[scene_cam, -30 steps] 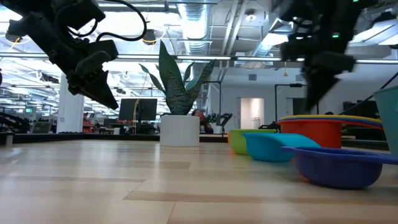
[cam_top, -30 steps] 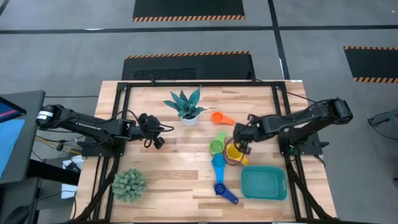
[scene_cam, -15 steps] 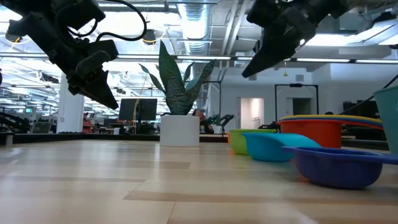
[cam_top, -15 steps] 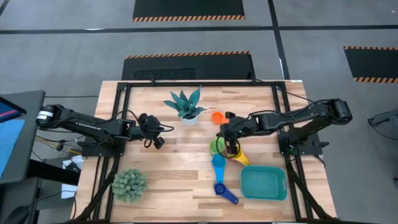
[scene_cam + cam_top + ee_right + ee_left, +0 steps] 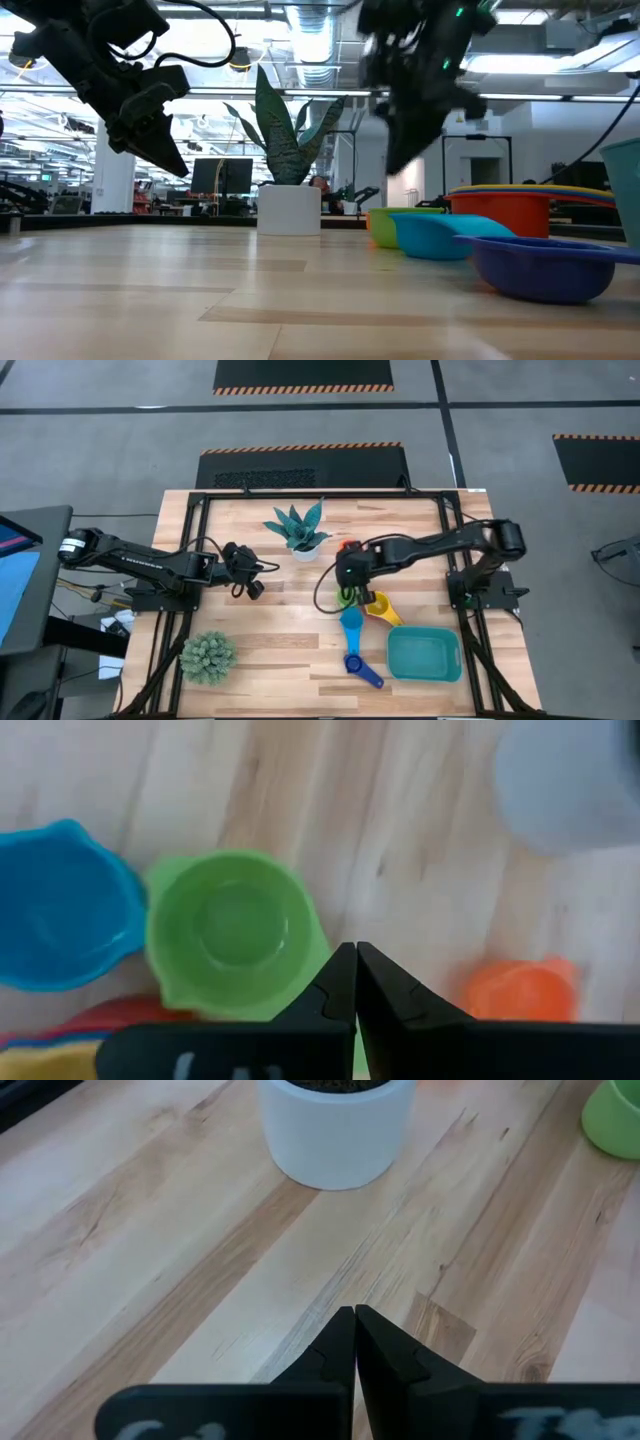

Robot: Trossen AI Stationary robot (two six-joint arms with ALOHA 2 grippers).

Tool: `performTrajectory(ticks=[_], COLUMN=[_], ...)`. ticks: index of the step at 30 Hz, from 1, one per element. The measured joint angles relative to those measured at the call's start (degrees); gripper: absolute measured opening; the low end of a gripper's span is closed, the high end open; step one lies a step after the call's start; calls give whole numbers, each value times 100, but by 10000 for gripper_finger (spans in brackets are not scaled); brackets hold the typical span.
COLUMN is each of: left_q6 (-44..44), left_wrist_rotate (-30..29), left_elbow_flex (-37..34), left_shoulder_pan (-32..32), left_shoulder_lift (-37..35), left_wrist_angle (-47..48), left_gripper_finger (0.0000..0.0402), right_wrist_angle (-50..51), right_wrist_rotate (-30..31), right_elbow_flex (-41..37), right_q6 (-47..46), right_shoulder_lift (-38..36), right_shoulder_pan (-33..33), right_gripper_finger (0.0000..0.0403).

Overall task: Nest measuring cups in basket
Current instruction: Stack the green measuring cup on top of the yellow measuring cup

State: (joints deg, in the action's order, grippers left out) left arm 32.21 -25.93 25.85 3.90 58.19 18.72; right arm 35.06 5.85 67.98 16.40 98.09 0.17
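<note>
On my pale wooden counter, the shallow teal plastic basket sits at the near right, empty. My right tool, fingers closed on nothing, hovers over the small green plastic measuring cup, beside the light blue one. My left tool waits closed, well apart.

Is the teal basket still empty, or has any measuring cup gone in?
Empty. In the high view the teal basket shows only its bare floor, and the green cup, light blue cup and dark blue cup lie outside it on the table.

Measuring cups lie scattered beside teal basket.
</note>
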Motion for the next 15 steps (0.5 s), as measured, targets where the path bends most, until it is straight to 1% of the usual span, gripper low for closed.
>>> performTrajectory(ticks=[3, 6, 11, 15], left_q6=[0, 0, 31, 46], left_wrist_rotate=[0, -4, -7, -7], left_elbow_flex=[0, 0, 0, 0], left_shoulder_pan=[0, 1, 2, 2], left_shoulder_lift=[0, 0, 0, 0], left_wrist_angle=[2, 2, 24, 28], left_gripper_finger=[0, 0, 0, 0], right_wrist_angle=[179, 806, 1397, 1242], right_wrist_rotate=[10, 26, 100, 133], right_elbow_flex=[205, 471, 898, 949], right_q6=[59, 319, 653, 870], right_shoulder_lift=[289, 545, 732, 730], right_shoulder_pan=[27, 68, 55, 43], right_gripper_finger=[28, 45, 95, 148])
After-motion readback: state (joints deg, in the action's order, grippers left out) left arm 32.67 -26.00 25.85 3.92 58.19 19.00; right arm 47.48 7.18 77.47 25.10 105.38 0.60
